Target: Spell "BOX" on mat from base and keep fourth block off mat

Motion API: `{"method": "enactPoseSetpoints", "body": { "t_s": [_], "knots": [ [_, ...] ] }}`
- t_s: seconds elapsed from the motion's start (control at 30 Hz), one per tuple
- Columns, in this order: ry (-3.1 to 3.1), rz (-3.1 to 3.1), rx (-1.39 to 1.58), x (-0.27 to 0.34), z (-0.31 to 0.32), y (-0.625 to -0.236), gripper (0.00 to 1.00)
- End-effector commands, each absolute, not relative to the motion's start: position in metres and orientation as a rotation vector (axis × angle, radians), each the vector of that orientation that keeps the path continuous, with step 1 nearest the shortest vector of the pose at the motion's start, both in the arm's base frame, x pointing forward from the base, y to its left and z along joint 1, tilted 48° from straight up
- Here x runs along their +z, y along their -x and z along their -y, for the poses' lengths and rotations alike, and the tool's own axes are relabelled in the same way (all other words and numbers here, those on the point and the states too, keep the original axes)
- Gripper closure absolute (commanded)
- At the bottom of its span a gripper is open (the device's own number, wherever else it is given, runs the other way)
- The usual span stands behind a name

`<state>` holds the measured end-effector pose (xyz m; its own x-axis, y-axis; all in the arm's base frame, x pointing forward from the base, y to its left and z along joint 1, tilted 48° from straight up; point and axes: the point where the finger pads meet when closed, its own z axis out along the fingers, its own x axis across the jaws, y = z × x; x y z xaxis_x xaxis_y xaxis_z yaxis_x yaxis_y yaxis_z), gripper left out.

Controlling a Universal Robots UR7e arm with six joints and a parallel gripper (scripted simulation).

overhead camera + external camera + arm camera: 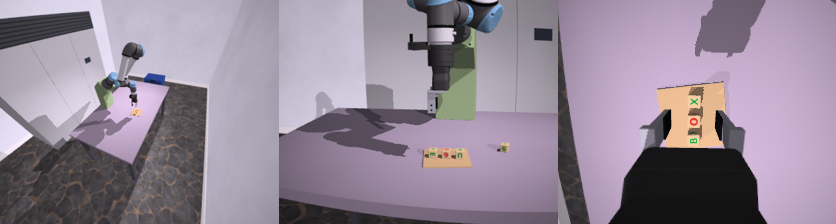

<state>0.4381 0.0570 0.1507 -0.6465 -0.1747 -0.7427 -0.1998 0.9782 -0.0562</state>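
Note:
Three wooden blocks stand side by side in a row on the tan mat [446,159]. In the wrist view their top faces show a green B [693,140], a red O [693,121] and a green X [694,101] on the mat [691,116]. The same blocks show in the exterior view, left [433,152], middle [446,152] and right [460,153]. A fourth block [504,147] with a green 6 on its side lies on the table to the right, off the mat. My gripper [433,105] hangs well above the table behind the mat, open and empty; its fingers frame the row in the wrist view.
The arm's green base pedestal [457,78] stands at the back of the purple table. A blue box [154,78] sits on the floor beyond the table's far end. White cabinets [42,75] line the left wall.

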Motion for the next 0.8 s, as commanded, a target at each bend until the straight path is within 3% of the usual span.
{"method": "enactPoseSetpoints", "body": {
  "t_s": [0.0,0.77],
  "knots": [
    [0.260,-2.286,0.038,0.157,-0.056,-0.432,0.00],
    [0.260,-2.286,0.038,0.173,-0.053,-0.414,0.00]
  ]
}}
